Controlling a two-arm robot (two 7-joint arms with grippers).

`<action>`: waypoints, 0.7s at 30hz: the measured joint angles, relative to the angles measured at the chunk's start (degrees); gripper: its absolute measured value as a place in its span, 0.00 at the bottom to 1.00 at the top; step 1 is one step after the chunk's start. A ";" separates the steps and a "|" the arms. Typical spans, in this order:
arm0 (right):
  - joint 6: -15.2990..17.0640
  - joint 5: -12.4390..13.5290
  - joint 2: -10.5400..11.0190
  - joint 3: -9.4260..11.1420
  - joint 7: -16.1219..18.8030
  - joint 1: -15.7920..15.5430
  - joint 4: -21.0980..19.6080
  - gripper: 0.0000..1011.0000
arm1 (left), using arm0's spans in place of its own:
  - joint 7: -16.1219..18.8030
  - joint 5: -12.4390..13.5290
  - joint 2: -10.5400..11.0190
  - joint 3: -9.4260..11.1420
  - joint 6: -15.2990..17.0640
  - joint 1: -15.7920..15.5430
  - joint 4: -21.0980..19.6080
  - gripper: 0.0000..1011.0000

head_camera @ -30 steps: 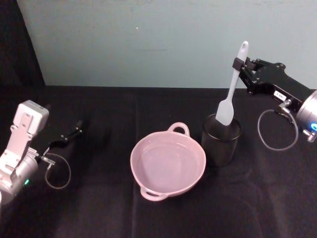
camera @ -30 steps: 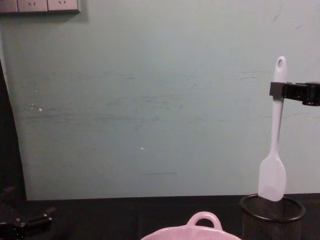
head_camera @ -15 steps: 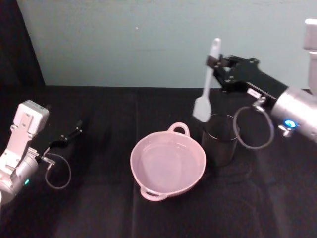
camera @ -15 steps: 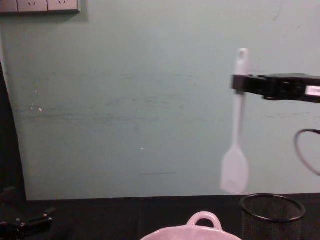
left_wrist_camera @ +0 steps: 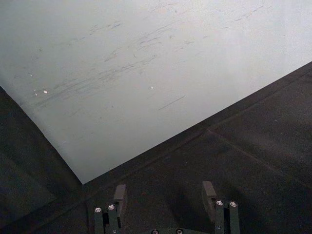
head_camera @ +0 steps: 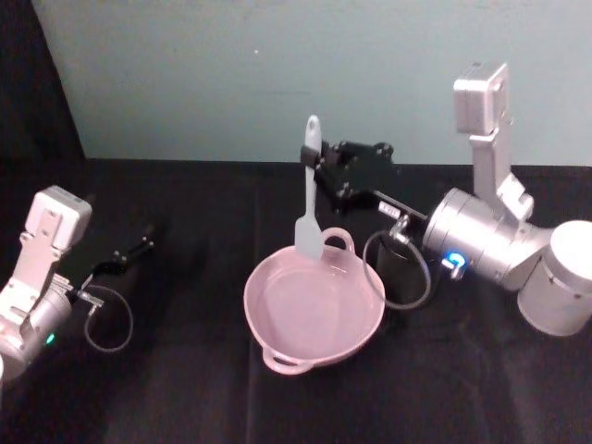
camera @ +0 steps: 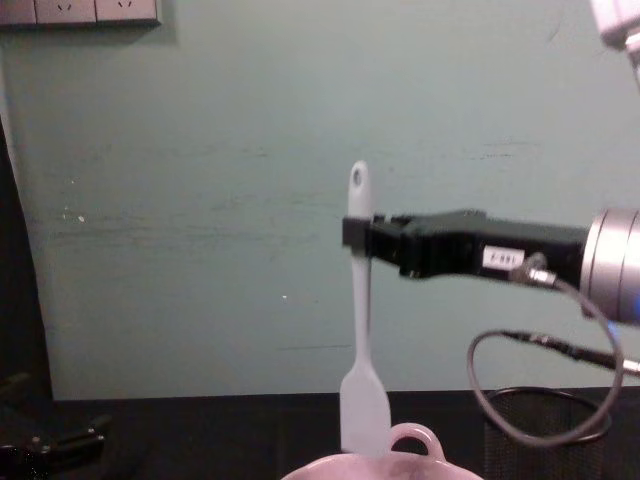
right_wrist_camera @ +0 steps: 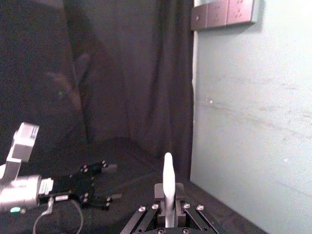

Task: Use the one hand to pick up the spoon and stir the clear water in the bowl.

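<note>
1. One arm is working: the right gripper (head_camera: 316,166) is clamped on the spoon (head_camera: 308,217), high on the handle just under the hole. The spoon hangs upright, blade down.
2. From the chest view the blade hangs just above the far rim of the bowl (head_camera: 250,314), beside its loop handle (camera: 413,437). I judge it is not in the water yet.
3. Main risk: a straight descent from here could land the blade on the rim or the loop handle rather than in the water. That could shove or tip the bowl and slop water onto the cloth. I would want it nearer the bowl's middle first.
4. Second risk: with the pinch so far up the handle, drag from stirring could swivel the spoon between the fingers.
5. Third risk: the cable loop under the right wrist hangs close to the black mesh cup (head_camera: 393,277) and might catch it during circular motion.
6. Water depth is hard to read, since it is clear against pink, so I may misjudge how far to dip.
7. Idle at the far left, the left gripper (left_wrist_camera: 163,192) rests low with its fingers spread apart and nothing between them.
8. Black cloth (head_camera: 185,388) covers the table, and behind it is a scuffed pale blue-green wall (head_camera: 231,74) with sockets (camera: 80,10) high up. A dark curtain (right_wrist_camera: 122,73) closes the left side.
</note>
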 joint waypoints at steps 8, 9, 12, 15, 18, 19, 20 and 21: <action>-2.78 -1.88 -1.37 -0.77 1.11 -2.27 1.84 0.12 | 0.00 0.00 0.00 0.00 0.00 0.00 0.00 0.99; -3.16 -2.14 -1.58 -0.83 1.26 -2.82 1.95 0.12 | 0.00 0.00 0.00 0.00 0.00 0.00 0.00 0.99; -3.59 -2.44 -1.86 -0.83 1.45 -3.54 2.01 0.12 | 0.00 0.00 0.00 0.00 0.00 0.00 0.00 0.99; -3.90 -2.52 -2.37 -0.59 1.63 -4.16 2.34 0.12 | 0.00 0.00 0.00 0.00 0.00 0.00 0.00 0.99; -3.94 -2.29 -3.24 -0.28 1.94 -4.41 3.25 0.12 | 0.00 0.00 0.00 0.00 0.00 0.00 0.00 0.99; -3.93 -2.00 -3.74 -0.16 2.04 -4.40 3.96 0.12 | 0.00 0.00 0.00 0.00 0.00 0.00 0.00 0.99; -3.93 -1.79 -4.13 -0.09 2.13 -4.34 4.62 0.12 | 0.00 0.00 0.00 0.00 0.00 0.00 0.00 0.99; -3.94 -1.61 -4.40 -0.02 2.20 -4.28 5.07 0.12 | 0.00 0.00 0.00 0.00 0.00 0.00 0.00 0.99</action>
